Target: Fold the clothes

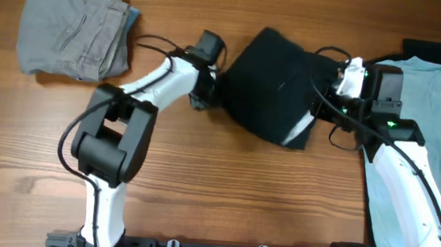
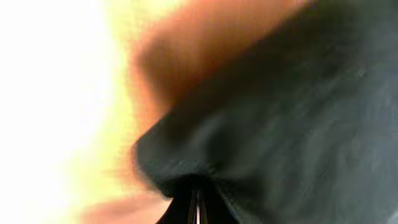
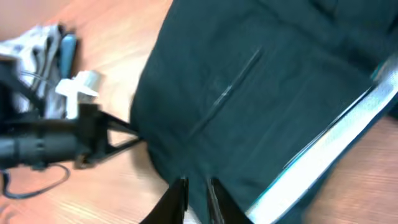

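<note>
The black shorts lie folded over in the middle of the table, with the pale inner waistband showing at the lower right edge. My left gripper is shut on the shorts' left edge; in the left wrist view the black cloth bunches at the closed fingertips. My right gripper is closing on the shorts' right edge; in the right wrist view the fingers close on a fold of the dark cloth. Folded grey shorts lie at the far left. A pale blue T-shirt lies at the right.
The right arm reaches over the pale blue T-shirt. The left arm shows in the right wrist view beside the shorts. Bare wood table lies in front of the shorts. The arm bases stand at the front edge.
</note>
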Available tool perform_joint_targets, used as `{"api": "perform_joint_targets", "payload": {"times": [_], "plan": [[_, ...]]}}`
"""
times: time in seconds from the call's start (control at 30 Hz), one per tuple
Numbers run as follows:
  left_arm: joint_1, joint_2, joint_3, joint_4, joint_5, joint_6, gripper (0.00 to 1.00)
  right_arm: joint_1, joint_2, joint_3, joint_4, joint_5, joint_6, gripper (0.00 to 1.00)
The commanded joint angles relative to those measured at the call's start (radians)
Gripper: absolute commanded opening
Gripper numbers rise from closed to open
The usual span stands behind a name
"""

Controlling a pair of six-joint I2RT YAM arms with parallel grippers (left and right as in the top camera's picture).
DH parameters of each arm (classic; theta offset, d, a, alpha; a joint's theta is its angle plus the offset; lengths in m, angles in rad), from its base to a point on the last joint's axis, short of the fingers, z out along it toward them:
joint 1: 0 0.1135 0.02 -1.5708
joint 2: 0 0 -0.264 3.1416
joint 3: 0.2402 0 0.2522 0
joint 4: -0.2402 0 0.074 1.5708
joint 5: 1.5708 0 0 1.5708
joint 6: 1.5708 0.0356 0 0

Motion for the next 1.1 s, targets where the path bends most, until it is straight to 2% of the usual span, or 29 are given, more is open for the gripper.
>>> {"api": "perform_joint_targets", "payload": {"times": [0.0, 0.13, 0.2, 0.23, 0.3, 0.37, 0.43, 0.53, 0.63, 0.77, 0.9, 1.03, 1.07], "plan": [[0.106, 0.071, 0.039, 0.137, -0.037, 0.127, 0.06, 0.004, 0.114, -0.005, 0.096, 0.233, 0.084, 0.12], [0.188, 0.07, 0.222, 0.064, 0.07, 0.251, 0.19, 0.004, 0.315, -0.005, 0.196, 0.167, 0.098, 0.1], [0.209, 0.068, 0.282, -0.035, 0.193, 0.268, 0.24, 0.004, 0.391, -0.005, 0.216, 0.146, 0.098, 0.1], [0.216, 0.064, 0.297, -0.15, 0.334, 0.268, 0.28, 0.004, 0.457, -0.005, 0.221, 0.147, 0.097, 0.11], [0.203, 0.065, 0.293, -0.272, 0.371, 0.272, 0.47, 0.004, 0.5, -0.005, 0.217, 0.147, 0.099, 0.11], [0.172, 0.065, 0.26, -0.321, 0.369, 0.301, 0.8, 0.004, 0.539, -0.005, 0.21, 0.147, 0.101, 0.11], [0.118, 0.066, 0.205, -0.302, 0.369, 0.295, 1.0, 0.004, 0.552, -0.005, 0.197, 0.147, 0.101, 0.11], [0.042, 0.066, 0.127, -0.209, 0.369, 0.175, 1.0, 0.004, 0.552, -0.005, 0.195, 0.147, 0.1, 0.11], [-0.009, 0.066, 0.048, -0.015, 0.366, -0.05, 1.0, 0.004, 0.552, -0.005, 0.179, 0.147, 0.1, 0.11], [-0.033, 0.067, 0.002, 0.082, 0.245, -0.211, 1.0, 0.004, 0.552, -0.005, 0.174, 0.147, 0.097, 0.1], [-0.046, 0.076, -0.034, 0.222, 0.205, -0.221, 0.99, 0.004, 0.552, -0.005, 0.173, 0.146, 0.098, 0.11], [-0.073, 0.14, -0.037, 0.392, 0.206, -0.22, 0.86, 0.004, 0.552, -0.005, 0.172, 0.146, 0.097, 0.11], [-0.086, 0.168, -0.037, 0.43, 0.206, -0.22, 0.85, 0.004, 0.552, -0.005, 0.168, 0.146, 0.087, 0.11]]}}
